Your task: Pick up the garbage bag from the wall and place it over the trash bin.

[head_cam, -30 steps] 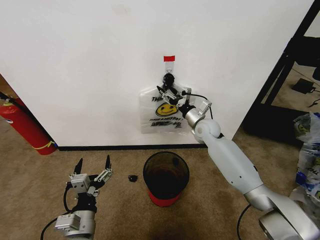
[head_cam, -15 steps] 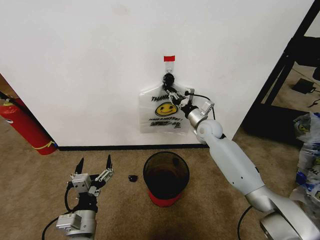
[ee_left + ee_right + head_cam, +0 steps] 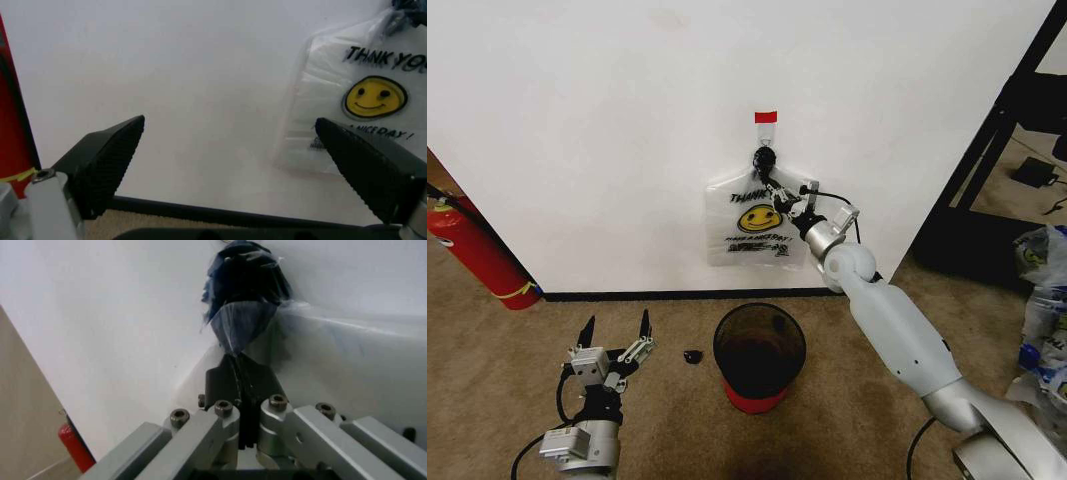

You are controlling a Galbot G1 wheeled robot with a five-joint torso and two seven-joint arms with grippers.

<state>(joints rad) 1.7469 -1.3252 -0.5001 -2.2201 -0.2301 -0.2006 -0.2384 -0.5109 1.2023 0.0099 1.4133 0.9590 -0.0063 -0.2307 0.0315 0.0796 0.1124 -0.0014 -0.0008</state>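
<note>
The right gripper (image 3: 779, 194) holds its jaws clenched on the bunched blue rim of the thin translucent smiley-face garbage bag (image 3: 749, 225), which hangs flat against the smooth white wall (image 3: 607, 140). Open carpet surrounds the round black trash bin (image 3: 759, 356) below. The left gripper (image 3: 614, 336) hovers low, jaws released.

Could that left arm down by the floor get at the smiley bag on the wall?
Probably not as it stands: the left gripper hangs low with open jaws, well below and beside the garbage bag.
</note>
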